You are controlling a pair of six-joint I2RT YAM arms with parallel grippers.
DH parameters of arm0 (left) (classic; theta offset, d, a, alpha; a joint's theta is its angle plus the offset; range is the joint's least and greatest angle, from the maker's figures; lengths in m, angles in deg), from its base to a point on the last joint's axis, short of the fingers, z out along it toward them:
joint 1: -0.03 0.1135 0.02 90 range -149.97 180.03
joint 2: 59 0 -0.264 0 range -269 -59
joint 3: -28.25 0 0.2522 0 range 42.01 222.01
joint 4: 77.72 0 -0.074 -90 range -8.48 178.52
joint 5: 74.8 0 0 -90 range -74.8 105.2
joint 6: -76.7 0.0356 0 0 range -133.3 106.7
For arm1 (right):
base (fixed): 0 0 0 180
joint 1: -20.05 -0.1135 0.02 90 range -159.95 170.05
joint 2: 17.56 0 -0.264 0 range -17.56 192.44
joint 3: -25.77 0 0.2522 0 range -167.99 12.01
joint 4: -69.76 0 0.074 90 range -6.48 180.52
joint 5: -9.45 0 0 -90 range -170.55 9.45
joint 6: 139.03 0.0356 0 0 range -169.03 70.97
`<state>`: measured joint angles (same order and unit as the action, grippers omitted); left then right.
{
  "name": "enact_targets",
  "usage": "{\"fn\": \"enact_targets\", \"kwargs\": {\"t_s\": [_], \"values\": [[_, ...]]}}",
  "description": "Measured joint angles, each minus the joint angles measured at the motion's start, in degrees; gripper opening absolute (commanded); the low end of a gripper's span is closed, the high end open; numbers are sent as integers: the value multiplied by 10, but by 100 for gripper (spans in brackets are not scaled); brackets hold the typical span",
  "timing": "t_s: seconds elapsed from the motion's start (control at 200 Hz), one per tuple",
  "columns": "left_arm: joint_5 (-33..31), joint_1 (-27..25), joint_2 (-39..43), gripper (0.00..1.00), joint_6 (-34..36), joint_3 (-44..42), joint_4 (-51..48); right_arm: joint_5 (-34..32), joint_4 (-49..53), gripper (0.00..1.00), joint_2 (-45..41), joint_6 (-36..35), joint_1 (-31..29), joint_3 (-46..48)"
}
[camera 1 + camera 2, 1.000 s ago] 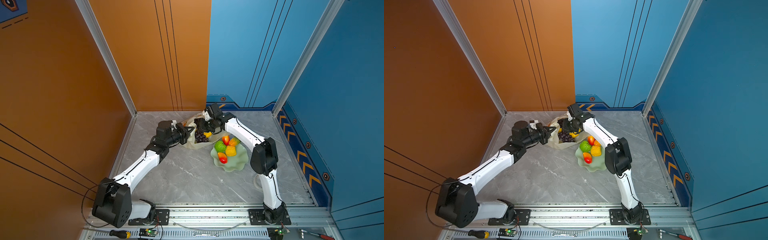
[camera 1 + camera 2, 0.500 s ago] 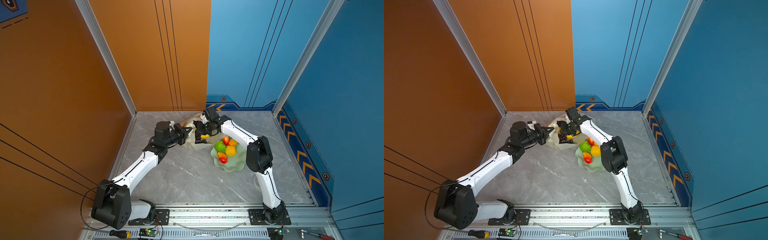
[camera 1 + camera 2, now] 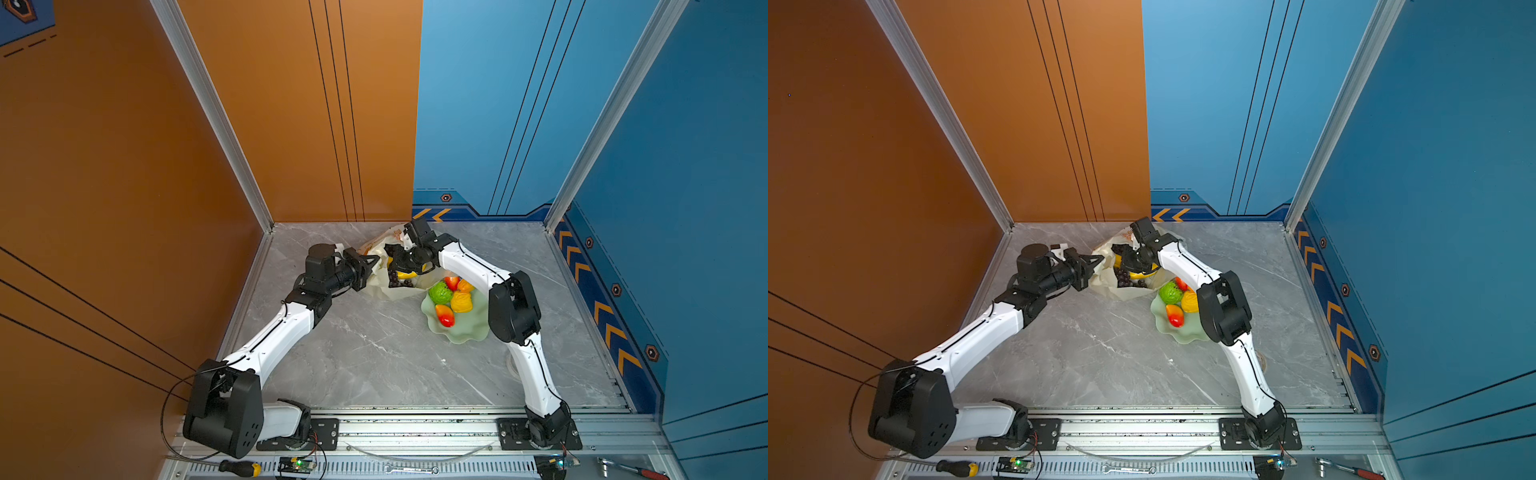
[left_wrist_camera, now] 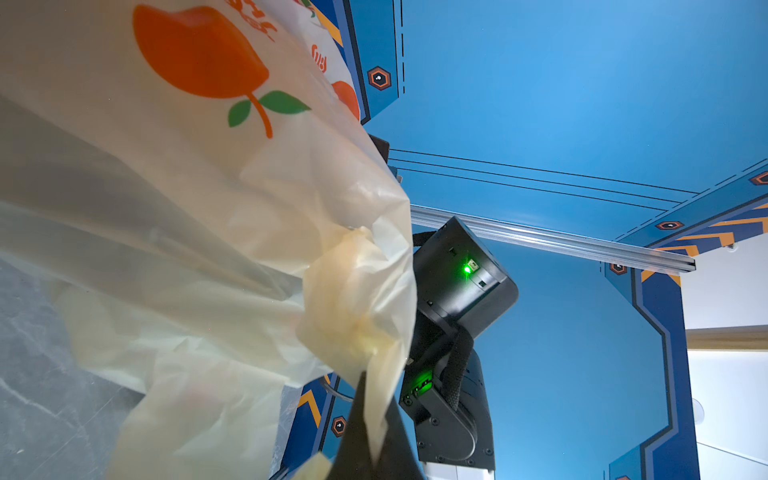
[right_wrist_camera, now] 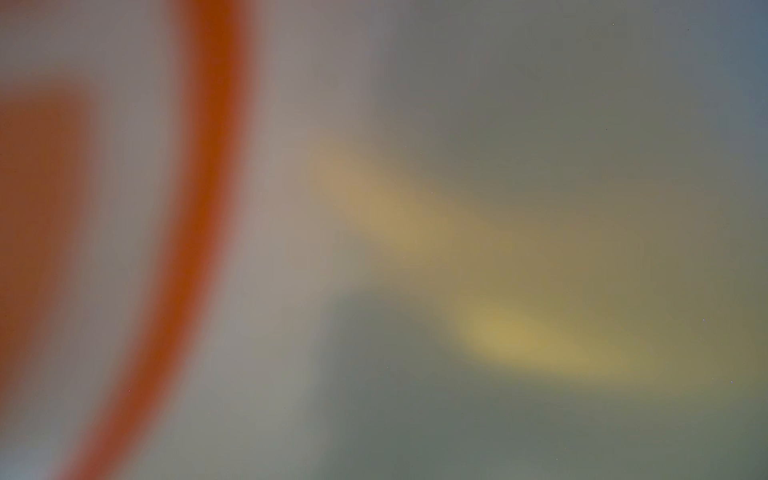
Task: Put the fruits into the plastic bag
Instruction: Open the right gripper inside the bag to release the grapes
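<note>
The left gripper (image 3: 375, 259) is pinched tight on the plastic bag (image 3: 394, 293), at the far middle. The right gripper (image 3: 399, 261) is down in the bag over the banana bunch (image 3: 405, 275); it is barely open, and I cannot tell if it is holding anything. Other fruits (image 3: 461, 301) sit in the dish (image 3: 465, 334), just right of the bag.

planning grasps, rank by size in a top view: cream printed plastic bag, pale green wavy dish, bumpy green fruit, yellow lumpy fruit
1. cream printed plastic bag and pale green wavy dish, about alike
2. bumpy green fruit and yellow lumpy fruit, alike
</note>
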<state>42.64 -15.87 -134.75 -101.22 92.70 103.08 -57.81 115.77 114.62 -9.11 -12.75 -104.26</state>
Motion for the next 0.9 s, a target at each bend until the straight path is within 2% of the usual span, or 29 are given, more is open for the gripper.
{"fn": "enact_targets", "kwargs": {"t_s": [0.105, 0.25, 0.456, 0.711, 0.901], "values": [[3, 4, 0, 0, 0, 0, 0, 0, 0, 39, 4, 3, 0, 0], [10, 8, 0, 0, 0, 0, 0, -1, 0, 43, 4, 8, 0, 0], [18, 15, 0, 0, 0, 0, 0, -2, 2, 65, 4, 11, 0, -6], [27, 19, 0, 0, 0, 0, 0, -11, 5, 68, 3, 7, -1, -12], [29, 25, 0, 0, 0, 0, 0, -42, 32, 68, -13, -13, 4, -12]]}}
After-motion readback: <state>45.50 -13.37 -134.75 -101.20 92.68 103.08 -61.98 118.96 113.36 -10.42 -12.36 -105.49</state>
